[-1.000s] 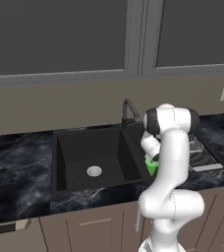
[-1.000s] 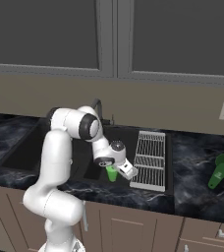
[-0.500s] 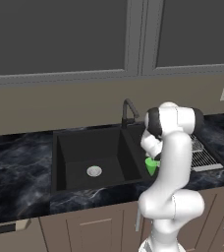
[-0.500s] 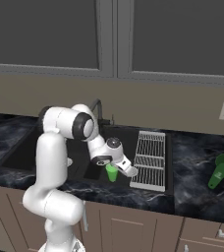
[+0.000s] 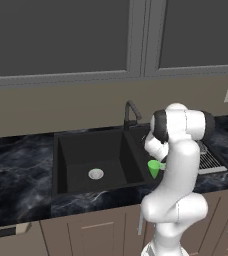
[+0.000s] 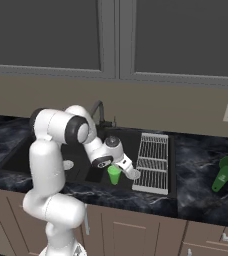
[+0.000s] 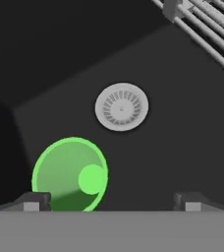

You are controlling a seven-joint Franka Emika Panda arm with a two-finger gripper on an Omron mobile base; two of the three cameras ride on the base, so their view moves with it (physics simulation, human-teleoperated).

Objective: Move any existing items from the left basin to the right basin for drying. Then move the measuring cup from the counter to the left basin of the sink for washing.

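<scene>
Hand view: looking down into the right basin (image 7: 182, 123), round silver drain (image 7: 121, 107) near centre, light-green tumbler (image 7: 70, 174) upright on the basin floor at lower left, open mouth facing the camera. Gripper (image 7: 111, 202) fingertips sit wide apart at the bottom edge, spread, nothing between them; the left tip overlaps the tumbler's rim in the picture, contact unclear. Wire rack (image 7: 207, 29) bars cross the top right corner

Right base view: arm bent low over the sink (image 6: 46, 145), gripper (image 6: 128, 170) just above and beside the tumbler (image 6: 114, 174), which stands in the narrow right basin (image 6: 117, 142) next to the wire rack (image 6: 153, 162). Measuring cup (image 6: 225, 172), darker green with stick handle, lies on the counter (image 6: 201, 165) well apart to the right

Left base view: tumbler (image 5: 154, 168) in full view just left of the arm, at the right side of the divider. Left basin (image 5: 86, 150) holds its drain (image 5: 96, 174) and nothing else visible. Faucet (image 5: 130, 114) stands at the back by the divider
</scene>
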